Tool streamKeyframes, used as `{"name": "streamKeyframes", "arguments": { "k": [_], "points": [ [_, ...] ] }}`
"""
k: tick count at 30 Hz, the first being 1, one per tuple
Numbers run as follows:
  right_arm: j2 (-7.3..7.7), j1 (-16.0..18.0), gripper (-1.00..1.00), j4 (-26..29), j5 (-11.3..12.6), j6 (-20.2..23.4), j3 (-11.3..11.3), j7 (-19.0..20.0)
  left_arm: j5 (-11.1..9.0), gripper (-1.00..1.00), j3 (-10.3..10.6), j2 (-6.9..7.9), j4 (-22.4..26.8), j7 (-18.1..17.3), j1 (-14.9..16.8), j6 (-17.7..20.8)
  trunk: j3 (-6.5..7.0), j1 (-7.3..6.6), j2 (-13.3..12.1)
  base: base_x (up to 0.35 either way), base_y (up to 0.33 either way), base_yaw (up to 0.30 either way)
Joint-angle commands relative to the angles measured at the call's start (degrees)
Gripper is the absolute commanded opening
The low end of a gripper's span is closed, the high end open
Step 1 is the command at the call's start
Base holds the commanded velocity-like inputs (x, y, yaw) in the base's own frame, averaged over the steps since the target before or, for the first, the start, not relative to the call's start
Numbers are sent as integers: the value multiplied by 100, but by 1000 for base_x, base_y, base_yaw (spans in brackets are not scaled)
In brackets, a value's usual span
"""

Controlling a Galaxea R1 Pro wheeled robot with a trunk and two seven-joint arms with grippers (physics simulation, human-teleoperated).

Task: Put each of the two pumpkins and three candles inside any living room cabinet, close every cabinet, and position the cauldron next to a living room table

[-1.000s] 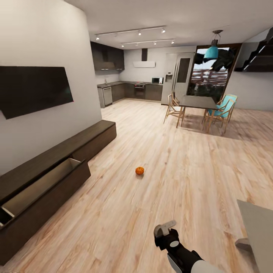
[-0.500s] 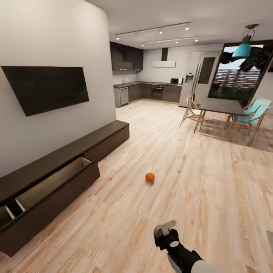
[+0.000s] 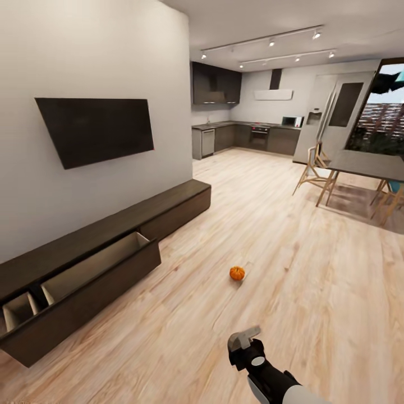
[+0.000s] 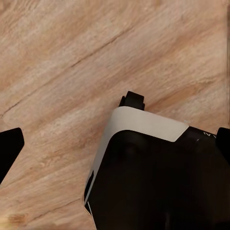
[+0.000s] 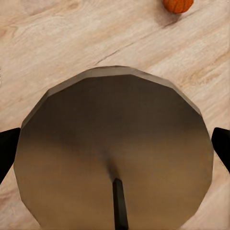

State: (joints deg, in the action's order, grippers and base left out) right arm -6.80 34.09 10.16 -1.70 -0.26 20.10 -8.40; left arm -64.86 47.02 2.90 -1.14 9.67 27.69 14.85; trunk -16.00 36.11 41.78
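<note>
The right gripper (image 3: 245,338) sits low in the head view, raised over the wood floor (image 3: 292,292) at the end of its black and white arm. In the right wrist view its two dark fingertips (image 5: 8,151) stand at the far edges of the picture, well apart, with a big round brownish-grey shape between them. I cannot tell what that shape is or whether the gripper holds it.

In the left wrist view the left gripper's fingertips (image 4: 9,148) are also spread wide at the picture's edges. Between them shows bare floor and a white and black part of the robot's own body (image 4: 148,167); nothing is held.

Ahead of the right gripper, a small orange pumpkin (image 3: 237,273) lies alone on the floor, also seen at the edge of the right wrist view (image 5: 178,5). It is well apart from the cabinet (image 3: 106,252), the long dark console along the left wall under the TV (image 3: 95,129). One drawer (image 3: 92,269) of the cabinet stands pulled out, showing its pale inside. Farther off are the dining table (image 3: 365,164) with wooden chairs (image 3: 313,171), and the dark kitchen units (image 3: 247,137) at the back.
</note>
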Motion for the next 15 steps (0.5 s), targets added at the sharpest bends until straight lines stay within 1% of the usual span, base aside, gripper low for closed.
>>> {"name": "streamKeyframes", "arguments": {
  "k": [1,15],
  "points": [
    [-4,1,-100,3,-6,0,2,-3,0,100,0,0,0,0,0,0,0,0,0,278,-206,286],
    [3,1,-100,-4,1,-1,2,-3,0,100,0,-8,0,0,0,0,0,0,0,274,-206,286]
  ]
}}
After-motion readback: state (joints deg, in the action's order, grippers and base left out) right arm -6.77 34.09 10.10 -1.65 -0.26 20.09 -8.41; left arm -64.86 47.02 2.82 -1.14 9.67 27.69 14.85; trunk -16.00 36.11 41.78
